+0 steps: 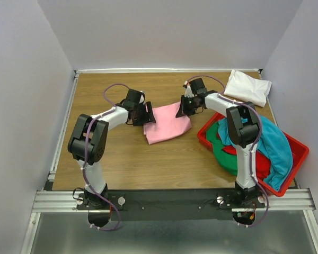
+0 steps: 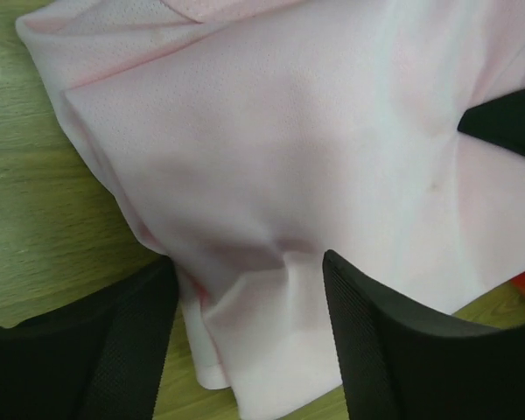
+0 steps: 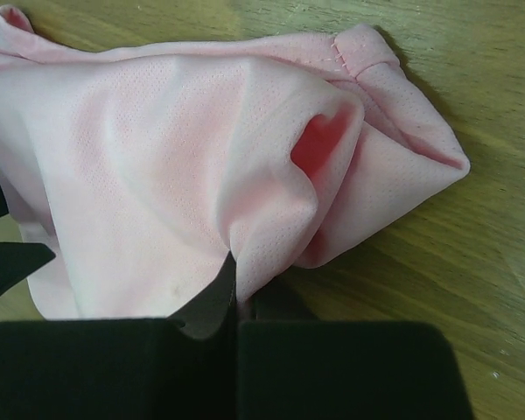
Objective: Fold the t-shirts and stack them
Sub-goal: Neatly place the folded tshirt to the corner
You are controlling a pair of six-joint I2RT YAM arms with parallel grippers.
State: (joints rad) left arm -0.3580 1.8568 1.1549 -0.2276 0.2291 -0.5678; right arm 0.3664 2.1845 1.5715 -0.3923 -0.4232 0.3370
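Top external, pink t-shirt (image 1: 167,123), loosely folded, rumpled

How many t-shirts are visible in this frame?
5. A pink t-shirt lies mid-table; a folded white t-shirt sits at the far right corner; a teal t-shirt, green t-shirt and red t-shirt are heaped in the red bin, which may hide more.

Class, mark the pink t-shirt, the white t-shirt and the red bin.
pink t-shirt (image 1: 167,124), top view, middle of the cloth.
white t-shirt (image 1: 248,87), top view, middle of the fold.
red bin (image 1: 300,153), top view, right rim.
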